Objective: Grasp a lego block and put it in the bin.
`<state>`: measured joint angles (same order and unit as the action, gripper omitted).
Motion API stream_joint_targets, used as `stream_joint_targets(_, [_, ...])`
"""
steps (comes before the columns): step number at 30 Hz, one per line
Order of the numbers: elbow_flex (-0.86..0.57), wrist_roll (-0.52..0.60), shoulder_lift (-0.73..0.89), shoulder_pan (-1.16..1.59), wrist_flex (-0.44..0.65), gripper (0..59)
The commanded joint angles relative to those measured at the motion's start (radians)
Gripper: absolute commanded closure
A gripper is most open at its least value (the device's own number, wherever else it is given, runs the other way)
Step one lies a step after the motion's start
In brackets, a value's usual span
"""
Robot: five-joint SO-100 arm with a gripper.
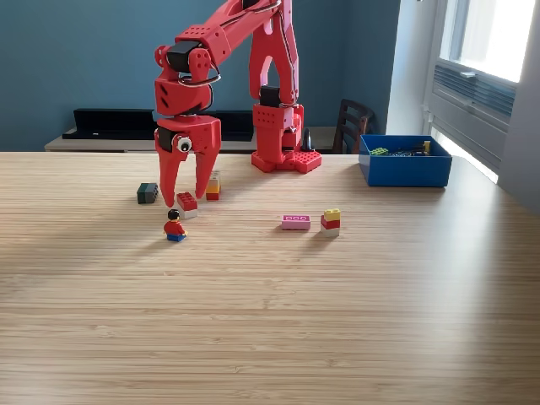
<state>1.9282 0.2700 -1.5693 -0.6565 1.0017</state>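
Observation:
In the exterior view my red gripper [186,201] points down with its fingers open on either side of a red-and-white lego block [187,204] on the table. Just in front of it stands a small lego figure [175,226] in red and blue. A dark green block [148,193] lies to the left, and a yellow-and-red stack [213,189] sits behind the right finger. Further right are a pink block [295,222] and a yellow-red-white stack [331,222]. The blue bin [404,162] stands at the back right with a few pieces inside.
The arm's red base [285,159] is bolted at the table's far edge, left of the bin. A dark chair [353,123] and a low black shelf [110,123] stand behind the table. A window lights the right side.

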Motion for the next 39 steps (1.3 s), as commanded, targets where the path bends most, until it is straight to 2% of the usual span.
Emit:
stream_joint_targets(1, [0.014, 0.014, -0.041, -0.014, -0.052, 40.8])
stream_joint_targets(9, [0.071, 0.025, -0.041, -0.017, -0.169, 44.9])
stream_joint_targets(14, [0.080, 0.031, -0.041, -0.018, -0.206, 58.5])
stream_joint_targets(17, [0.060, 0.028, -0.041, -0.015, -0.196, 58.5])
stream_joint_targets(23, [-0.126, -0.005, -0.040, -0.006, -0.025, 58.5])
stream_joint_targets(32, [-0.535, -0.074, -0.040, 0.172, 0.367, 58.5])
stream_joint_targets(35, [-0.601, -0.089, -0.040, 0.310, 0.443, 58.5])
stream_joint_targets(39, [-0.615, -0.067, -0.040, 0.529, 0.505, 58.5])
